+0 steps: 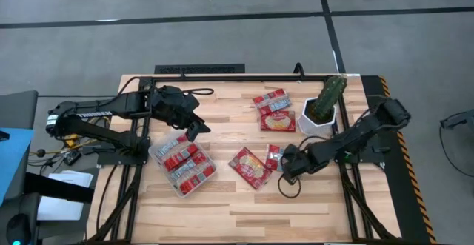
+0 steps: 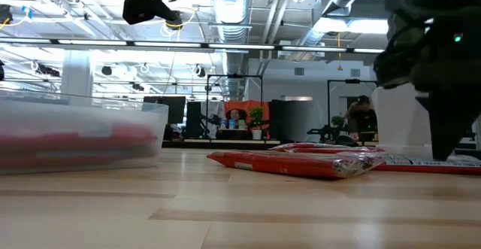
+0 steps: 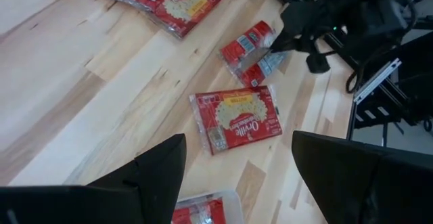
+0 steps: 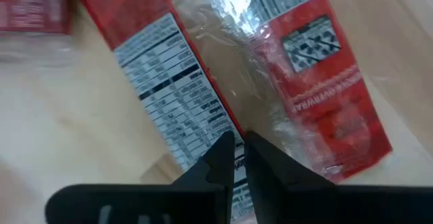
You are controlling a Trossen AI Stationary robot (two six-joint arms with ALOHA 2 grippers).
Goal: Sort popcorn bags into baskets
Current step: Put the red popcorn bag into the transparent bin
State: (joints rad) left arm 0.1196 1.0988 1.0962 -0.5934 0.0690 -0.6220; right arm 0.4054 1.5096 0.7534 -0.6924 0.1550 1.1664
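The clear basket (image 1: 157, 149) holds several red popcorn bags (image 1: 185, 165) on the table's left half. My left gripper (image 1: 196, 129) hovers open above the basket's far right corner and holds nothing. One bag (image 1: 249, 168) lies flat mid-table, and one small bag (image 1: 274, 155) lies just right of it. My right gripper (image 1: 287, 165) is down at that small bag's right end, fingers almost together. Several more bags (image 1: 274, 110) lie in a heap toward the far edge. The left wrist view shows the mid-table bag (image 3: 237, 119) between its spread fingers. My right gripper (image 4: 238, 149) comes from above, pointing down, onto the end of the small bag where its clear wrap (image 4: 270, 126) shows beside the nutrition label. The fingertips (image 4: 223, 153) stand a sliver apart on that edge. The bag lies on the table (image 2: 406, 161).
A white pot with a green plant (image 1: 321, 112) stands just beyond my right arm, close to the heap of bags. The low view shows the basket wall (image 2: 83, 140) at left and the mid-table bag (image 2: 301, 163). Bare wood spreads along the near edge (image 1: 244, 215).
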